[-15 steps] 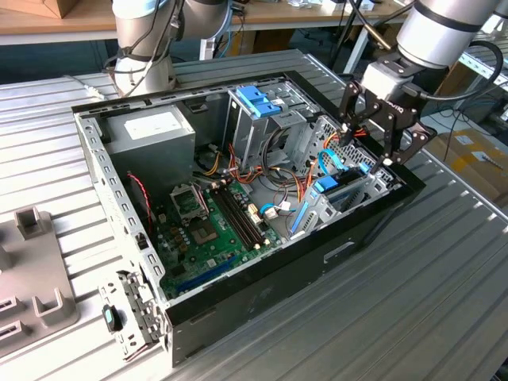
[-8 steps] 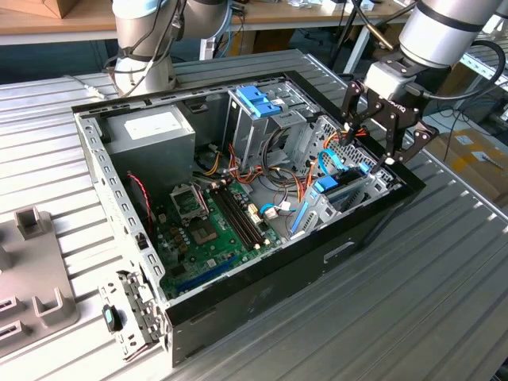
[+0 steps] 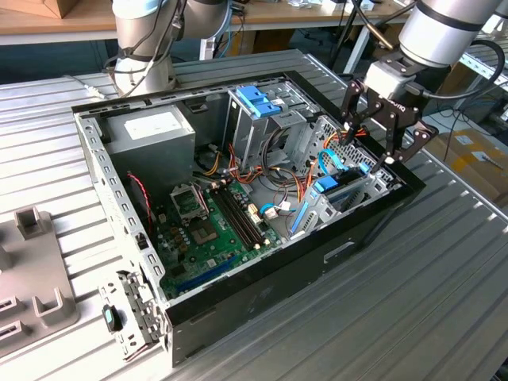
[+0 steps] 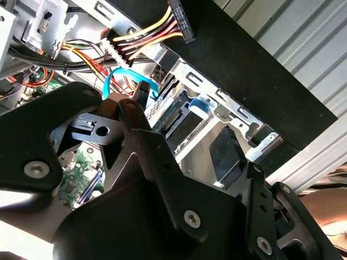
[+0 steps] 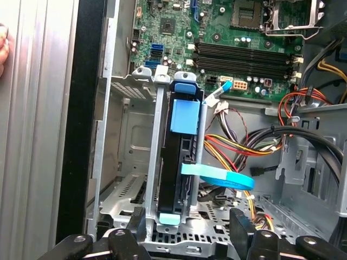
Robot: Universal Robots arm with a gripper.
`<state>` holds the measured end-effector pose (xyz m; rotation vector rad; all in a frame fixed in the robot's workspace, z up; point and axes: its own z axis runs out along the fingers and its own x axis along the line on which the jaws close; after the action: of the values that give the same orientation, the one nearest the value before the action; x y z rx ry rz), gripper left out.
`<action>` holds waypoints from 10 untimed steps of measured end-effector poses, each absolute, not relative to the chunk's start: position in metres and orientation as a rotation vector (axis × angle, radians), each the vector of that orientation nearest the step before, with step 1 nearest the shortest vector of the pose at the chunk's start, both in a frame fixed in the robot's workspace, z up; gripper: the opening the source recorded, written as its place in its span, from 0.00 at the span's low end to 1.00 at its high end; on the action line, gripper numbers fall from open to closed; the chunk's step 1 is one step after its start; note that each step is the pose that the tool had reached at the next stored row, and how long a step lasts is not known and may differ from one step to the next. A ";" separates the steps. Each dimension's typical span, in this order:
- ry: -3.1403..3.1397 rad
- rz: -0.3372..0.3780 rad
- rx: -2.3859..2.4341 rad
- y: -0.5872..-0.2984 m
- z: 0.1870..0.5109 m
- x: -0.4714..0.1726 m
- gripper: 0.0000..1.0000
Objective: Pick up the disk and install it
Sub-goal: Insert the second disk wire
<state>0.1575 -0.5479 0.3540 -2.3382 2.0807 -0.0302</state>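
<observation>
The gripper (image 3: 379,136), fingers spread and holding nothing, hovered at the exterior view's upper right above the disk (image 5: 181,162), which stood on edge in its bay (image 5: 124,162). Judged step: installation; the next move called for clearing the case wall (image 5: 87,108) and cables (image 5: 233,143).

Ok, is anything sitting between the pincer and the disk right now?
A light-blue flat cable loops out from the side of the disk, between it and one finger of the open pincer. Otherwise nothing visible; the disk stands in its bay.
</observation>
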 end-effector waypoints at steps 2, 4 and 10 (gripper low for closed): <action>2.080 -0.030 -2.339 -0.548 0.354 0.158 0.71; 2.079 -0.030 -2.340 -0.547 0.354 0.159 0.71; 2.047 -0.030 -2.368 -0.547 0.354 0.161 0.71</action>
<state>0.1607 -0.5473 0.3540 -2.3680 2.0466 -0.0299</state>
